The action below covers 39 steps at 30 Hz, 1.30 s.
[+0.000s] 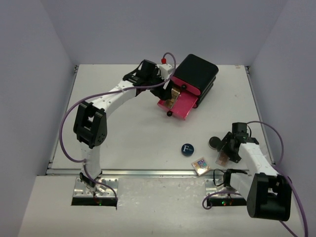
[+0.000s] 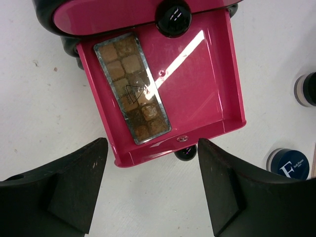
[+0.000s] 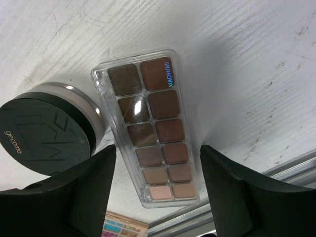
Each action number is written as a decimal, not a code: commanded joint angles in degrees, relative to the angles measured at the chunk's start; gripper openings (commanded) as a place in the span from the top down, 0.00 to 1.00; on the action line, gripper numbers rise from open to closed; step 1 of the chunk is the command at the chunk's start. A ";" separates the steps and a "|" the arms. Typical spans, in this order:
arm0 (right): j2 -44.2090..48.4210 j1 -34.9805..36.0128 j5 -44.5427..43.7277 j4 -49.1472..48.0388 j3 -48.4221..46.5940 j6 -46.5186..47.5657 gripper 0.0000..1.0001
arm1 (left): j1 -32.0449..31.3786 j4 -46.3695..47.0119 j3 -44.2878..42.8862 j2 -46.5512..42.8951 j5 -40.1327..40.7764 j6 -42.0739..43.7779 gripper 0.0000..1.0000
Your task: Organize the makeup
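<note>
A brown palette lies inside the open pink drawer of the black box. My left gripper hovers open just in front of that drawer, holding nothing. On the table near the front right lies a second brown palette in a clear case, and my right gripper stands open with a finger on either side of its near end. A round black compact sits right beside it. The blue compact with a white "F" and a multicoloured palette rest nearby.
The drawer's black knob sits between my left fingertips and the drawer front. A metal rail marks the table's front edge, close to the right gripper. Grey walls enclose the table on three sides.
</note>
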<state>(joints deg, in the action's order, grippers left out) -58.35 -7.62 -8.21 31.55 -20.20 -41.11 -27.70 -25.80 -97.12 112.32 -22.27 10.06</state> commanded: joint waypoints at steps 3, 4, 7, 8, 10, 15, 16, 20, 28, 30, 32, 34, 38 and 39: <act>-3.16 0.41 1.35 -3.23 0.68 0.68 0.33 | 0.98 0.93 -4.04 1.05 -2.86 -1.18 0.29; -3.18 0.41 1.60 -3.25 0.68 0.76 0.34 | 1.06 0.85 -4.04 1.06 -2.95 -1.19 0.29; -4.45 0.41 1.27 -3.28 0.21 0.62 0.53 | 1.30 0.69 -4.19 0.85 -2.95 -1.19 0.29; -4.88 0.41 1.43 -3.35 0.10 0.70 0.60 | 1.33 0.61 -4.22 0.75 -2.95 -1.19 0.29; -5.28 0.41 2.28 -4.30 0.08 1.12 0.78 | 1.44 0.59 -4.22 0.51 -3.01 -1.08 0.29; -3.82 0.41 -0.83 -3.81 -3.59 4.44 1.00 | 1.77 0.42 -4.15 0.20 -2.80 -0.92 0.29; -3.10 0.41 -2.29 -3.33 -4.51 4.79 1.00 | 1.83 0.40 -4.13 0.13 -2.78 -0.98 0.29; -0.26 0.41 -3.70 -3.29 -7.93 7.09 1.00 | 2.27 0.40 -3.68 0.25 -2.83 -0.96 0.29; 0.34 0.41 -2.84 -2.38 -15.29 10.00 1.00 | 3.12 -0.21 -4.16 0.51 -2.20 -1.18 0.29; 0.60 0.48 -1.62 -2.00 -17.22 9.10 1.00 | 3.18 -0.41 -4.42 0.25 -2.01 -1.19 0.29; 1.05 0.59 -0.20 -1.89 -18.45 8.14 1.00 | 3.26 -0.67 -4.62 -0.05 -1.76 -1.15 0.29; 1.71 1.18 1.22 -2.15 -19.81 6.81 1.00 | 3.27 -1.34 -4.95 -0.75 -1.80 -1.40 0.29; 2.10 2.77 4.07 -4.29 -22.05 3.51 1.00 | 3.27 -2.45 -5.10 -2.71 -3.64 -1.71 0.30; 2.02 2.92 4.75 -4.85 -22.69 3.32 1.00 | 3.27 -2.88 -5.09 -3.35 -4.29 -1.69 0.30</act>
<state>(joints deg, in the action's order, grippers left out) -57.26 -6.09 -7.04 30.24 -38.85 -34.43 -25.02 -28.33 -99.57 112.83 -23.82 8.79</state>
